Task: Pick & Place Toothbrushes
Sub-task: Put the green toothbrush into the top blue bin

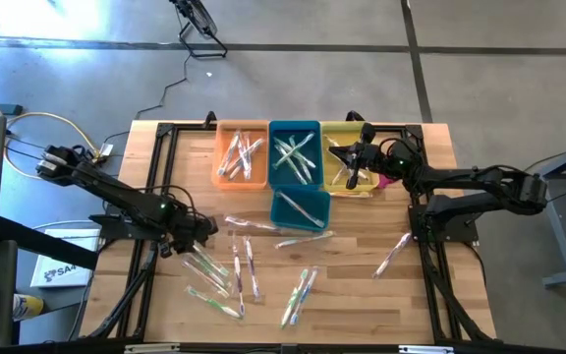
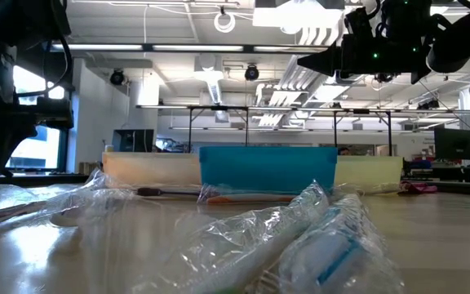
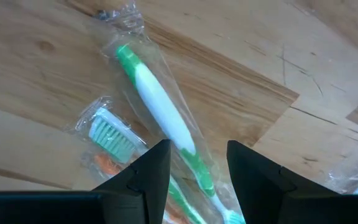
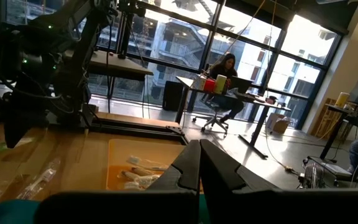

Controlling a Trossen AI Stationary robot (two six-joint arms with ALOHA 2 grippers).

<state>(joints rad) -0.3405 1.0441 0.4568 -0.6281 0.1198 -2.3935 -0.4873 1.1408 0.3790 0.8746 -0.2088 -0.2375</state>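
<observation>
Several wrapped toothbrushes (image 1: 249,265) lie scattered flat on the wooden table (image 1: 362,295). More lie in the orange bin (image 1: 242,155), the blue bin (image 1: 295,152) and the yellow bin (image 1: 354,179). My left gripper (image 3: 197,168) points down, open, at the table's left. Its fingers stand on either side of a green-and-white toothbrush (image 3: 160,106) that lies in its clear wrapper; I cannot tell whether they touch it. Beside that one lies a brush with pale green bristles (image 3: 110,137). My right gripper (image 4: 199,163) is shut on nothing and hovers level above the yellow bin.
A small blue bin (image 1: 300,206) stands in front of the row of three bins. One toothbrush (image 1: 393,254) lies alone at the table's right. A black frame (image 1: 165,133) runs along the table's edges. A person sits at a desk in the room beyond.
</observation>
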